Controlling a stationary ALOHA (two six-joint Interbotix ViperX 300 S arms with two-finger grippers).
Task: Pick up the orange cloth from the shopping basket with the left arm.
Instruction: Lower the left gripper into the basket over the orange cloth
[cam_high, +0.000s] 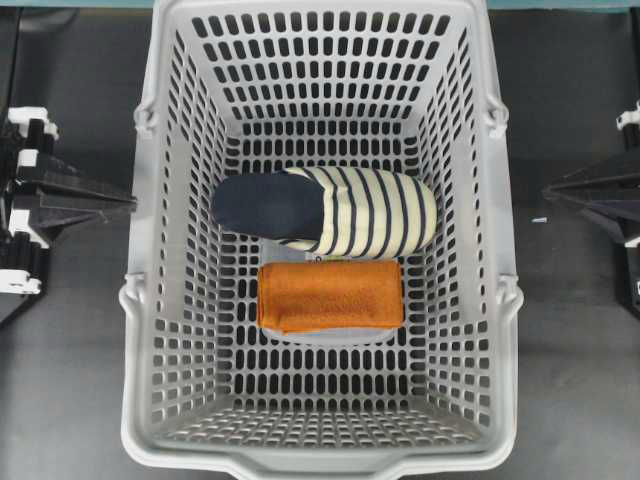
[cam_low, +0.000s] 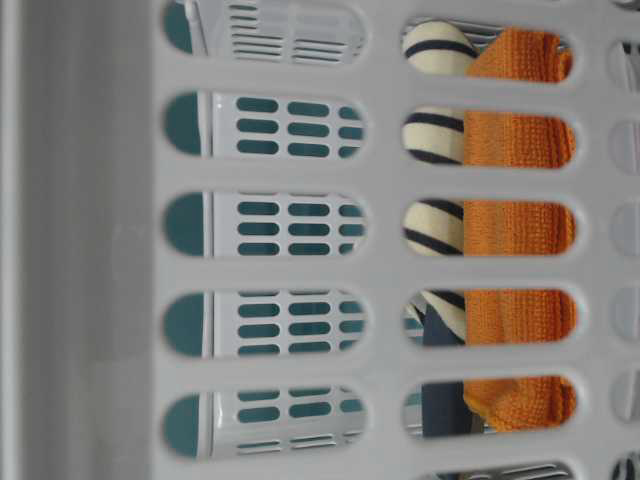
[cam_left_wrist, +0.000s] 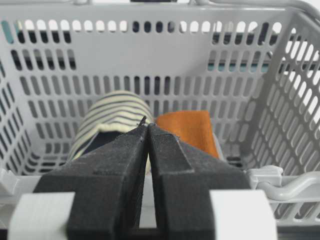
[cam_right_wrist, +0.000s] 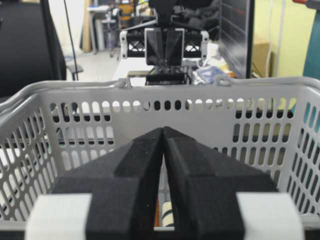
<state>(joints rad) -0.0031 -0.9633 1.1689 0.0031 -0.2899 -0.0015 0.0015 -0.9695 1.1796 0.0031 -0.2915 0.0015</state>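
We haven't started: left claw (cam_left_wrist: 147, 131) sits pinched together outside the basket (cam_high: 150, 250) rim, towel (cam_high: 330, 295) lies untouched on the basket floor beside the slipper (cam_high: 325, 212).

Readable text: none, looked through all four views and nothing legible anywhere.
Shopping basket (cam_high: 150, 250): plain grey plastic, no brand or number I can make out on walls, rim or floor.
Orange cloth (cam_high: 330, 295): no tag or print showing.
Slipper (cam_high: 330, 210): just navy and cream stripes, no logo visible.
Small mark between slipper and cloth: there's a tiny dark speck on a pale patch in the overhead view, too small to read.
Background clutter in the right wrist view: stuff on a far bench, way too blurry for any lettering.
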